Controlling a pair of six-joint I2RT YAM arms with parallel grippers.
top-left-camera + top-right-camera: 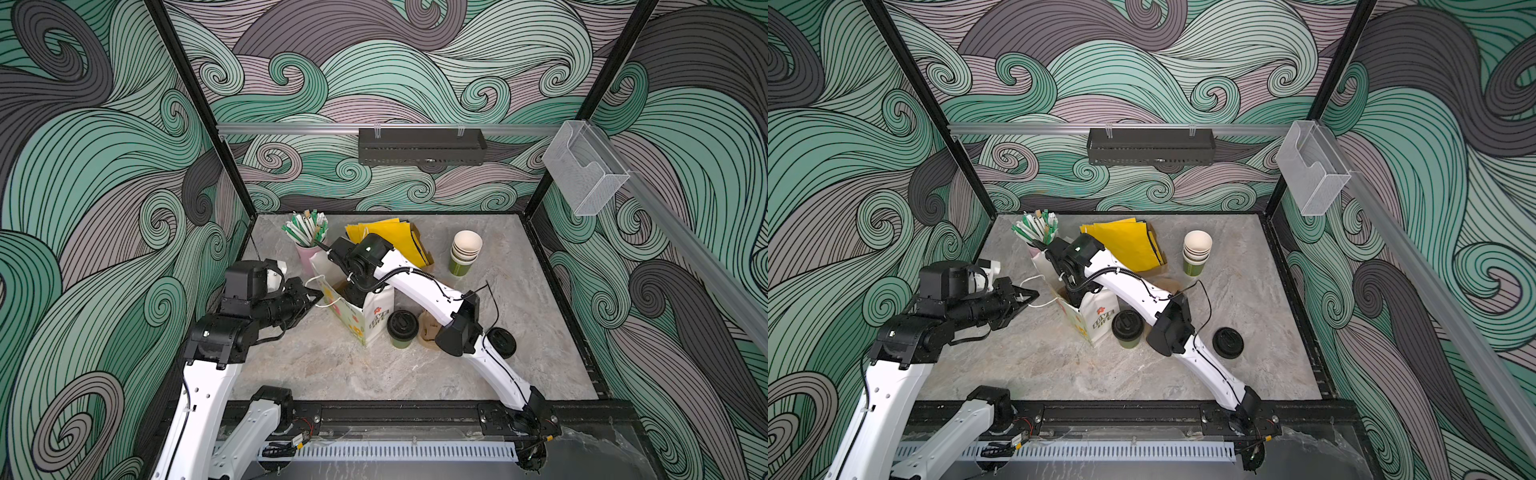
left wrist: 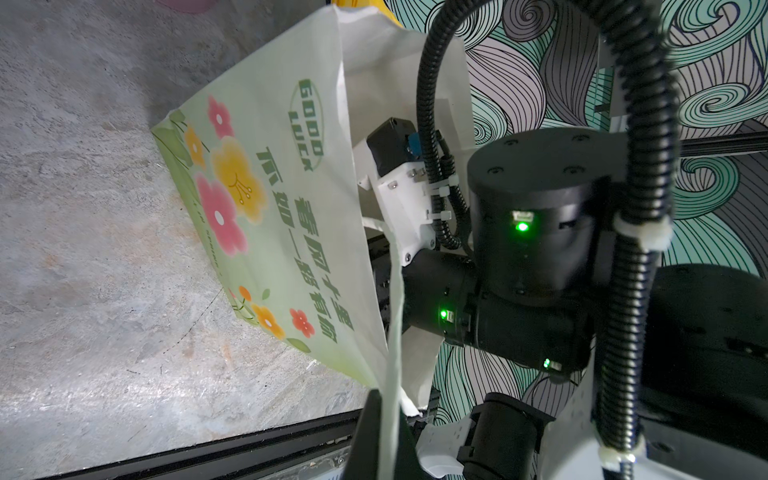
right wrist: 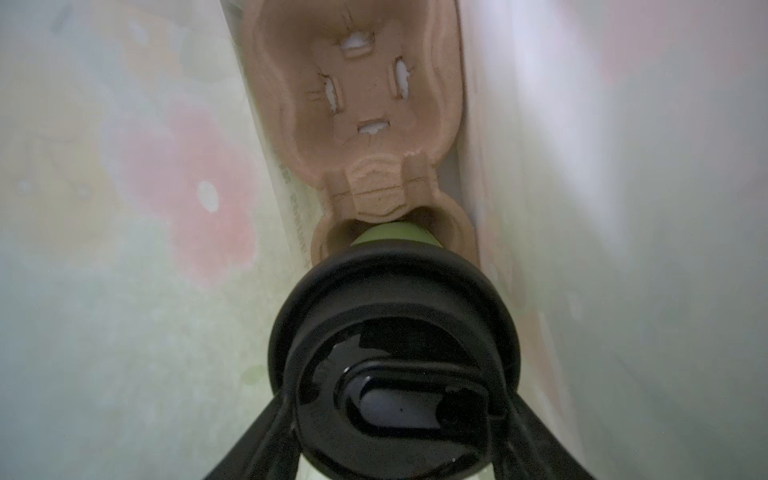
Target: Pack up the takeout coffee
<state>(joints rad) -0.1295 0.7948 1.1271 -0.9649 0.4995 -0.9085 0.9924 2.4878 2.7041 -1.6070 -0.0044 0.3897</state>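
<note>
Marble-look table [image 1: 332,365] inside a swirl-patterned enclosure; a floral paper bag [image 1: 376,318] stands upright mid-table. Left claw [image 1: 309,297] is closed on the bag handle [image 2: 390,399], holding the mouth open. Right arm reaches down into the bag.

Right wrist view: right claw [image 3: 395,419] grips the takeout coffee [image 3: 395,332], with its fingers [image 3: 257,436] flanking the cup just under the black sip lid. The green base sits at the near socket of the pulp cup carrier [image 3: 357,95] on the bag floor (fully seated or not: cannot tell).

A second lidded cup [image 1: 402,328] stands on the table just beside the bag. The loose black lid [image 1: 501,341] and cup stack [image 1: 465,253] lie well apart from it.

Handling, judged: the paper wall is light and crushes easily, the lid is slick and only pressed on, and the fill level is unknown. Hold the body below the lid rim, gently and upright; never lift by the lid.
</note>
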